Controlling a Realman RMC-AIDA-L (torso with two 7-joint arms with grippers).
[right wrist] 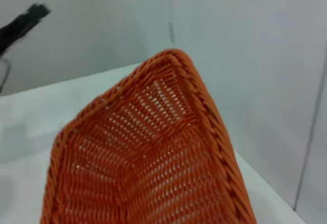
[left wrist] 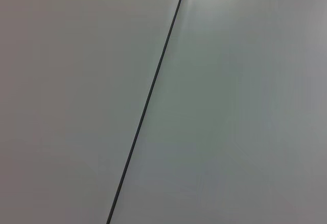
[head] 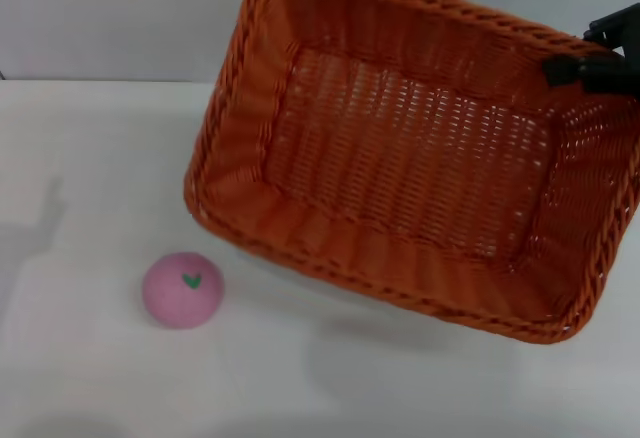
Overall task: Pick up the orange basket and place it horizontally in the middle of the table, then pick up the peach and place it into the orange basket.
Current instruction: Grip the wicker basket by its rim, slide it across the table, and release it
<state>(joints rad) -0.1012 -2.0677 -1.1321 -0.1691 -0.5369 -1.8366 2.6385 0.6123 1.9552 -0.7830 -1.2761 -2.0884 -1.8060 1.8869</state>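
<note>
The orange basket [head: 410, 148] hangs tilted above the white table [head: 90, 158], and its shadow falls on the tabletop below its near rim. My right gripper [head: 585, 68] is shut on the basket's rim at the far right; only its black tips show. The right wrist view looks along the inside of the orange basket [right wrist: 148, 152] and shows no fingers. The pink peach [head: 182, 290] rests on the table to the front left of the basket, apart from it, with its green leaf mark facing up. My left gripper is at the upper left of the right wrist view.
A grey wall rises behind the table's far edge [head: 100, 80]. In the left wrist view there is only a plain grey surface crossed by a thin dark line [left wrist: 148, 101]. My dark left gripper shows far off in the right wrist view.
</note>
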